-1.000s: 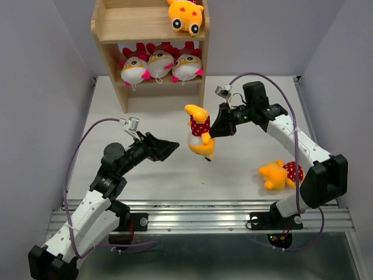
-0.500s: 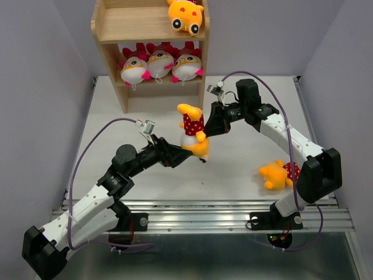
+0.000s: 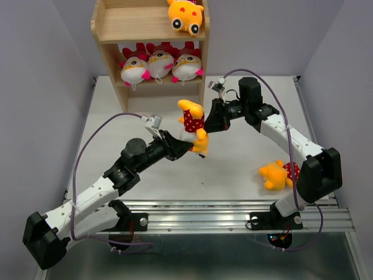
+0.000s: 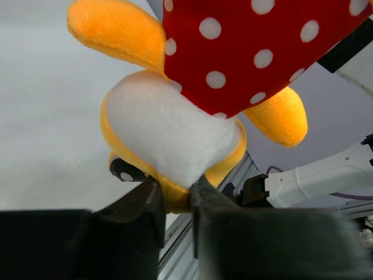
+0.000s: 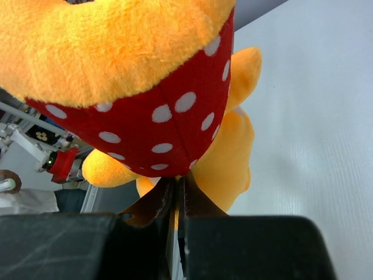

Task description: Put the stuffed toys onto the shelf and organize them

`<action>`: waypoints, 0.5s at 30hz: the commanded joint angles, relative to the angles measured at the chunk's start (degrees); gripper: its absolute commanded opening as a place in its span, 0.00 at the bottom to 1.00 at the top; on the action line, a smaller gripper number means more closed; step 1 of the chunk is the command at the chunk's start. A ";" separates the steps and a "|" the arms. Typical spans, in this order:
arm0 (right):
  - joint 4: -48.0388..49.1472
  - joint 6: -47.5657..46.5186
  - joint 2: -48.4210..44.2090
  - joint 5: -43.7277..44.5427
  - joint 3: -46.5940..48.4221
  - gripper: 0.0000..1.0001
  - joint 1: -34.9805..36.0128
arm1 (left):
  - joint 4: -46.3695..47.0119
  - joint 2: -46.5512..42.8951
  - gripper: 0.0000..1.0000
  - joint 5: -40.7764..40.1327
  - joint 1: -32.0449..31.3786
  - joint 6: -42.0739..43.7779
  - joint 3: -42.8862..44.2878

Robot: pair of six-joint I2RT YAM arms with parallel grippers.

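Left pincer point(image 3: 185, 146): nearly closed, nipping the yellow edge under the white patch of the dotted toy point(image 3: 194, 125); the wrist view shows the plush squeezed between both fingers.
Right pincer point(image 3: 208, 123): fingers almost together, clamped on a fold of the same toy's red dotted body from the other side.
Dotted toy: hangs off the tabletop point(image 3: 116, 116) at the centre of the overhead frame, between the two pincers and below the right end of the shelf point(image 3: 134, 26).
Shelf: stands at the upper left of the frame; three white-faced toys point(image 3: 162, 63) fill the lower tier, and one orange toy point(image 3: 186, 14) sits at the right end of the top tier, with bare board to its left.
Second loose toy point(image 3: 280, 174): lies on the tabletop at the lower right, beside the right arm.
Step in hand: most likely a hand-over between arms, since both grip one toy.
Next move: one pincer probably has to let go before the other carries the toy up. The grip on the thin plush edge looks shallow, so a slow release would seem wise. The free space on the top tier is the likely spot.
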 commanded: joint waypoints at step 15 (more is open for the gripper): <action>1.62 1.19 1.18 8.05 -4.69 0.01 -0.43 | -2.58 -13.38 0.00 -11.02 -0.02 2.36 6.11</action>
